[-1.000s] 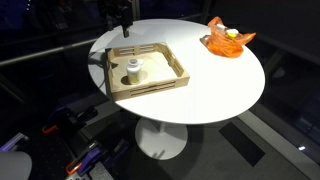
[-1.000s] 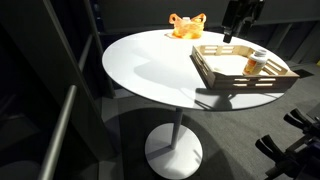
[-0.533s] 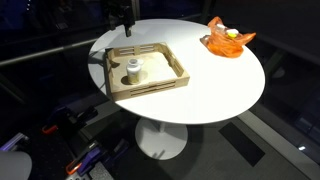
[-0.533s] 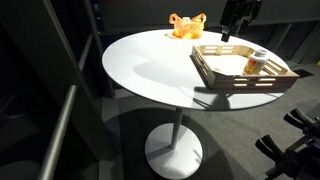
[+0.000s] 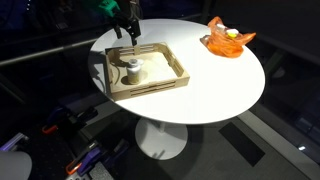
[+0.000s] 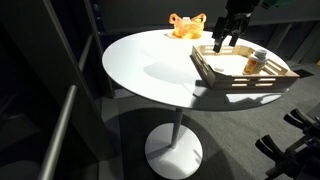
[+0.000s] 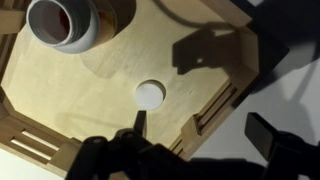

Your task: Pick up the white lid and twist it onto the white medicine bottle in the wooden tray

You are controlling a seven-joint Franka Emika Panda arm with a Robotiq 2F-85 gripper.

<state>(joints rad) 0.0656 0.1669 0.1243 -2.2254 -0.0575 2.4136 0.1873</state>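
- A round white counter (image 5: 225, 85), seen in both exterior views, stands on one white pedestal with a round foot (image 5: 160, 140).
- An orange crinkled plastic bag (image 5: 214, 42) sits near the counter's rim, with something pale yellow inside.
- Small blue and orange objects (image 5: 85, 155) lie on the dark floor, too small to identify.

in an exterior view the gripper (image 5: 127, 32) hangs over the far rim of the wooden tray (image 5: 177, 64), white medicine bottle (image 5: 131, 70) upright inside, orange plastic bag (image 5: 229, 41) well apart across the white table (image 5: 215, 88).
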